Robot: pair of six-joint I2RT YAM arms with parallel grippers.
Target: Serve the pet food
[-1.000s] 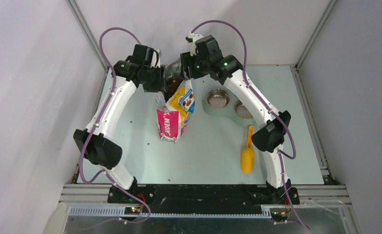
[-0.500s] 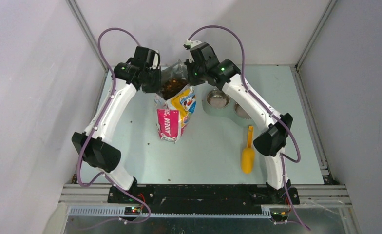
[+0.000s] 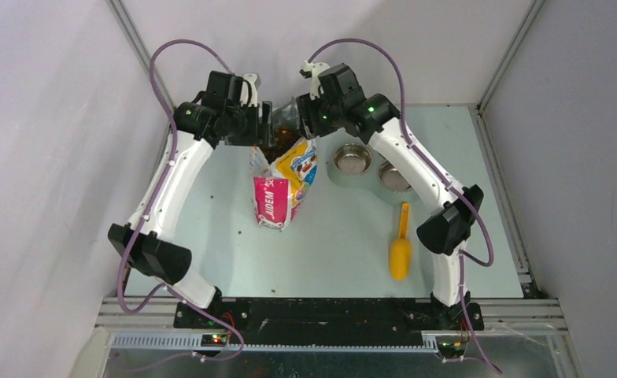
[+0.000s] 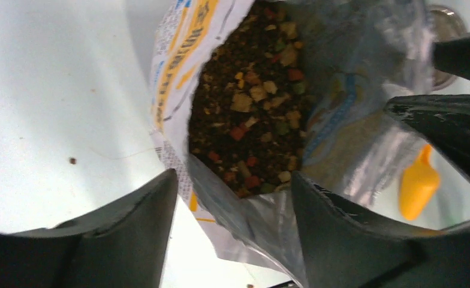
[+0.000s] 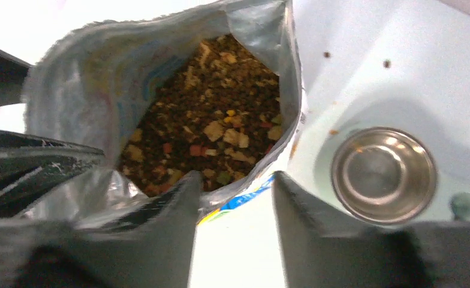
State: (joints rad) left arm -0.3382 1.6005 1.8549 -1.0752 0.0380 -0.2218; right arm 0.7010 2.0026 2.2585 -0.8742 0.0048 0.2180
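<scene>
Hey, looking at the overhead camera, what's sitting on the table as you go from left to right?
Glossy pink, yellow and white printed bag → round shiny steel bowl → yellow plastic scoop. The second steel bowl is left out, since it overlaps the scoop's span.

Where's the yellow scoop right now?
In the top external view, the yellow scoop lies on the right side of the table, just nearer the arm bases than the steel bowls and left of the elbow of the right arm.
</scene>
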